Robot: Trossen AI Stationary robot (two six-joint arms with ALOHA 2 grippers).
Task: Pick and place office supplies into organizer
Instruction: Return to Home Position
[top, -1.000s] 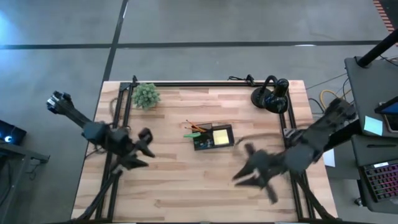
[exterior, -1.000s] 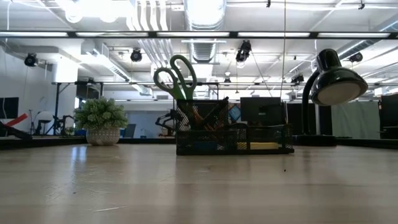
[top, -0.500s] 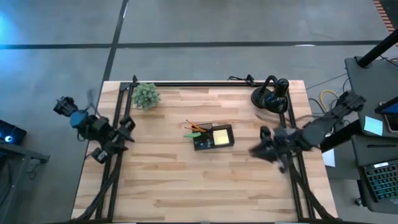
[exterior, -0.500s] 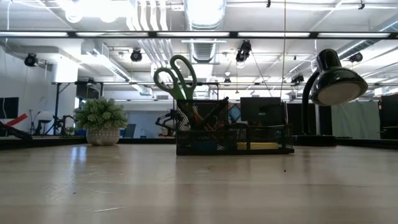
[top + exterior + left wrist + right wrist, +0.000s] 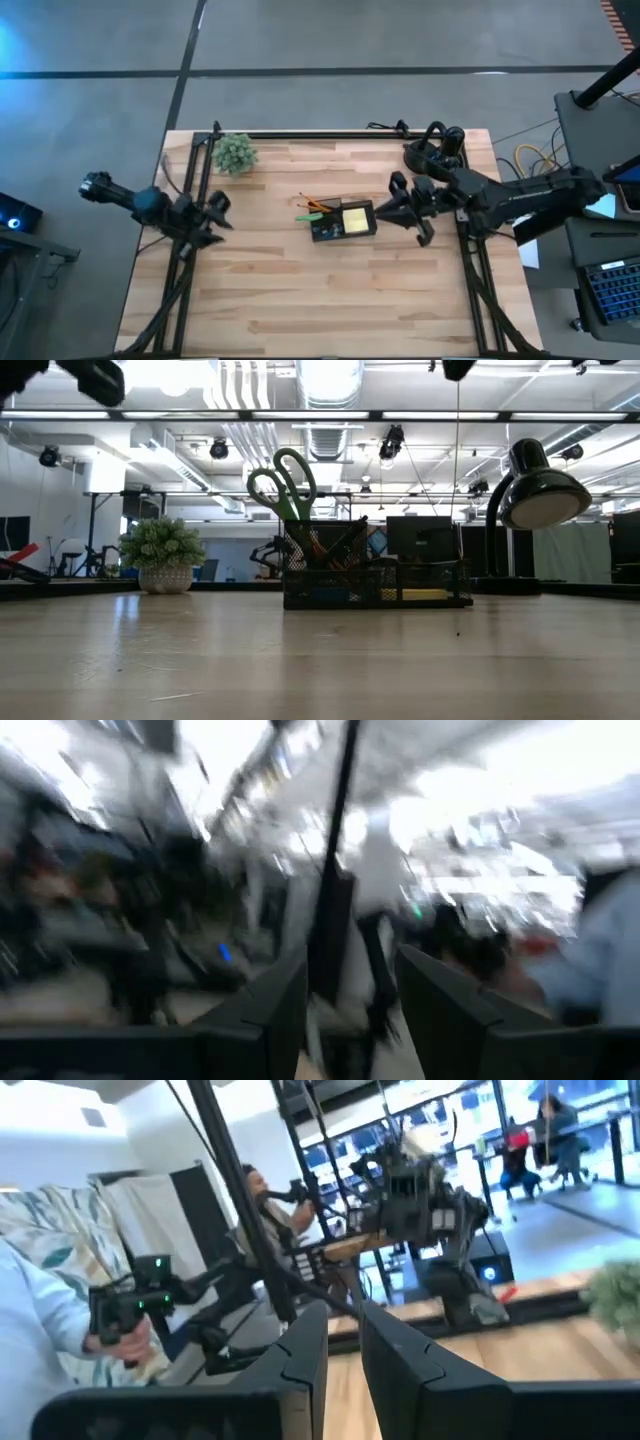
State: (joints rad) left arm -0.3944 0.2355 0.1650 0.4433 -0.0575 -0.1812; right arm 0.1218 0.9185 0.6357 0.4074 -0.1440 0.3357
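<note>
high view: the organizer sits mid-worktop, holding the yellow sticky pad, green scissors and orange pencils. your right gripper hovers just beside its lamp-side end. the left gripper hangs at the worktop's left edge.

low view: scissor handles stand above the mesh organizer, with the plant on one side and the lamp on the other.

left wrist view: fingers released, clear gap, nothing held.

right wrist view: fingers parted by a thin gap, empty.
</note>
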